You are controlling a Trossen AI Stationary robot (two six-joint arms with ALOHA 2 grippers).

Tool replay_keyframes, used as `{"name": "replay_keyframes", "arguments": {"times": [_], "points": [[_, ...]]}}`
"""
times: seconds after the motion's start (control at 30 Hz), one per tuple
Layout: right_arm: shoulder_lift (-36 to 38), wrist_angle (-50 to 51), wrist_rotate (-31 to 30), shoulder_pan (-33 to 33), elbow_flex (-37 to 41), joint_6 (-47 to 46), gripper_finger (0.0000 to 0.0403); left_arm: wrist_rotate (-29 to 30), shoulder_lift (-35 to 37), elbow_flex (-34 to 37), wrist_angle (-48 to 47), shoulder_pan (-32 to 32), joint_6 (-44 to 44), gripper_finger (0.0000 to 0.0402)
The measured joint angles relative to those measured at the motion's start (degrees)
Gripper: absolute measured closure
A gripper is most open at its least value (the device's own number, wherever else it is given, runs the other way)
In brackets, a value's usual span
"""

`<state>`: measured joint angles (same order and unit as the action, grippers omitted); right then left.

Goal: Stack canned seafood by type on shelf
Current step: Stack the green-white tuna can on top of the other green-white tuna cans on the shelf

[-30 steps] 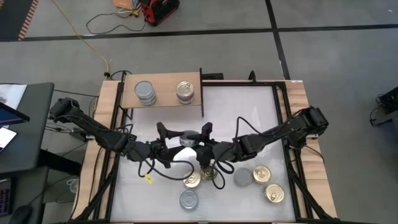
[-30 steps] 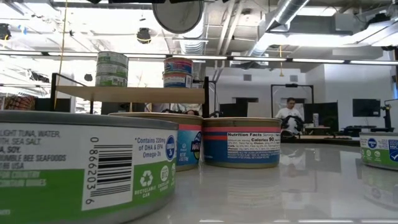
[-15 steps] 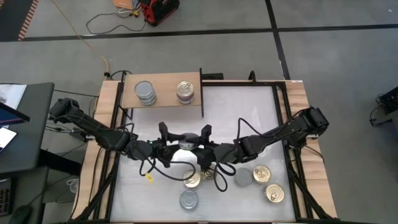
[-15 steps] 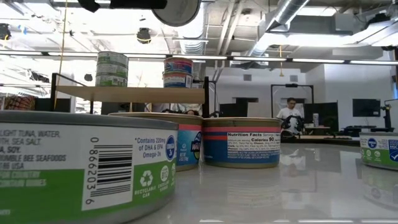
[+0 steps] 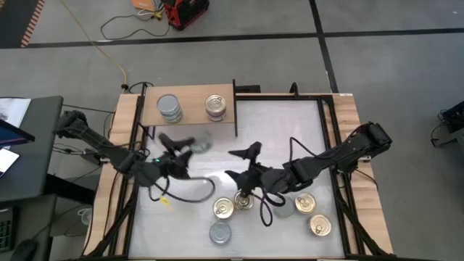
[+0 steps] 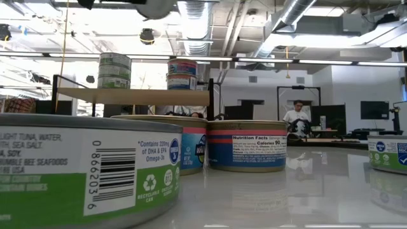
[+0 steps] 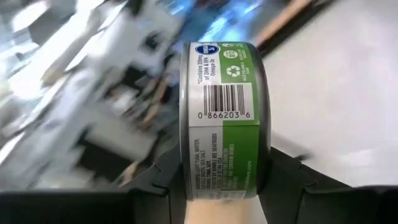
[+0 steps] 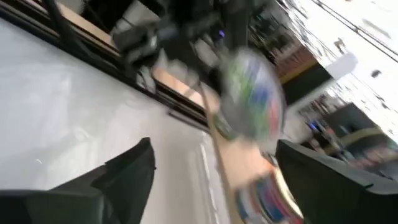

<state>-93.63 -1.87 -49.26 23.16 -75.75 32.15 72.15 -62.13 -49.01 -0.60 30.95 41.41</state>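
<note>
- While the green-label tin [image 7: 225, 118] sits clamped between the left gripper [image 5: 181, 143] fingers [image 7: 155, 180], it hangs above the white table [image 5: 290, 123], just in front of the shelf [image 5: 188, 109].
- You can judge it rigid, smooth-walled and fairly dense: grip across the curved side wall, squarely, since metal slips.
- On the shelf stand a silver-lid stack [image 5: 169, 109] and a gold-lid stack [image 5: 216, 106], well apart.
- Your right gripper [image 5: 239, 163] stands spread wide, empty, above the loose tins [image 5: 223, 209].
</note>
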Motion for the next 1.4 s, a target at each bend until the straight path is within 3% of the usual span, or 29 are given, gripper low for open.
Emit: {"name": "replay_keyframes", "arguments": {"times": [0.13, 0.17, 0.47, 0.6, 0.77, 0.87, 1.03, 1.13, 1.2, 1.27, 1.33, 1.4], "points": [[1.83, 7.85, -3.11, -0.26, -0.02, -8.05, 0.0017, 16.10, 3.94, 0.00, -0.11, 1.24, 5.24, 0.0256], [2.06, 10.01, -3.18, -0.66, -0.02, -10.52, 0.0016, 17.78, 4.92, 0.00, -0.27, 0.93, 6.25, 0.0257], [3.10, 27.46, -3.57, -4.86, 2.28, -29.34, 0.0026, 17.87, 10.68, 0.15, -3.08, -3.50, 9.40, 0.0256], [6.57, 22.00, -2.47, -7.99, 8.59, -27.13, 0.0026, 17.88, 12.21, 0.15, -2.27, -7.85, 10.61, 0.0258], [13.03, 12.50, 5.19, -13.45, 16.20, -20.91, 0.0026, 14.26, 13.51, -3.48, -1.81, -12.36, 13.58, 0.0258], [16.89, 9.74, 6.46, -15.63, 18.50, -18.73, 0.0026, 9.79, 13.43, -7.43, -2.23, -14.58, 15.37, 0.0258], [20.67, 7.51, 12.10, -18.03, 19.55, -19.82, 0.0026, -6.51, 13.38, -14.67, -8.57, -20.58, 12.86, 0.0258], [20.68, 6.16, 14.88, -18.30, 19.56, -20.51, 0.0026, -24.06, 13.36, -17.96, -17.47, -24.35, 8.02, 0.0259], [20.24, 6.19, 15.82, -18.19, 19.56, -21.22, 0.0026, -38.85, 13.34, -19.29, -23.03, -26.25, 5.32, 0.0259], [20.12, 7.57, 16.41, -17.89, 19.58, -23.00, 0.0026, -48.80, 13.24, -19.63, -27.08, -27.14, 2.03, 0.0259], [20.05, 8.93, 16.42, -17.36, 19.57, -25.00, 0.0026, -49.73, 13.14, -19.63, -30.23, -26.86, -1.77, 0.0259], [19.99, 10.60, 16.39, -16.44, 19.58, -26.35, 0.0026, -43.73, 13.43, -19.71, -36.30, -25.75, -4.50, 0.0259]]}}
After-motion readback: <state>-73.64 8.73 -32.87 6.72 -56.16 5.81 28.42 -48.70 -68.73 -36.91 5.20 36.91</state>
